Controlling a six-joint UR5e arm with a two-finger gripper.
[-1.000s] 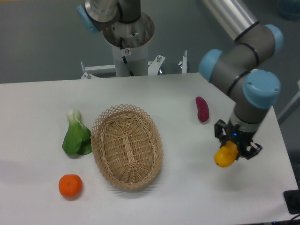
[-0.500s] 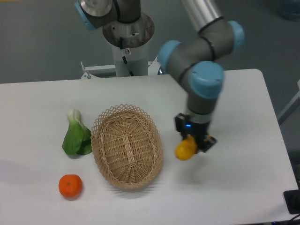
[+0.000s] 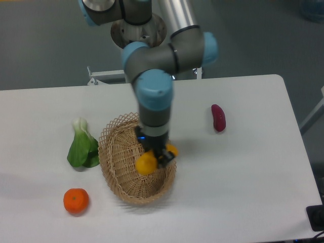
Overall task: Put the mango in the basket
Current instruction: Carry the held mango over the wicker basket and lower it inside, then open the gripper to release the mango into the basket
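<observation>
The yellow-orange mango (image 3: 147,163) hangs above the right half of the oval wicker basket (image 3: 119,162), held in my gripper (image 3: 154,154), which is shut on it. Part of the fruit shows on each side of the dark fingers. The arm's wrist stands upright over the basket and hides part of its far rim and inside. The mango does not touch the basket floor.
A green bok choy (image 3: 82,147) lies just left of the basket. A round tangerine (image 3: 76,200) sits at the front left. A dark purple-red sweet potato (image 3: 218,117) lies to the right. The robot base (image 3: 137,48) stands behind the table.
The arm has swept left across the table carrying the mango, from the right edge, past the basket's right side, to over the basket. The sweet potato is uncovered again.
</observation>
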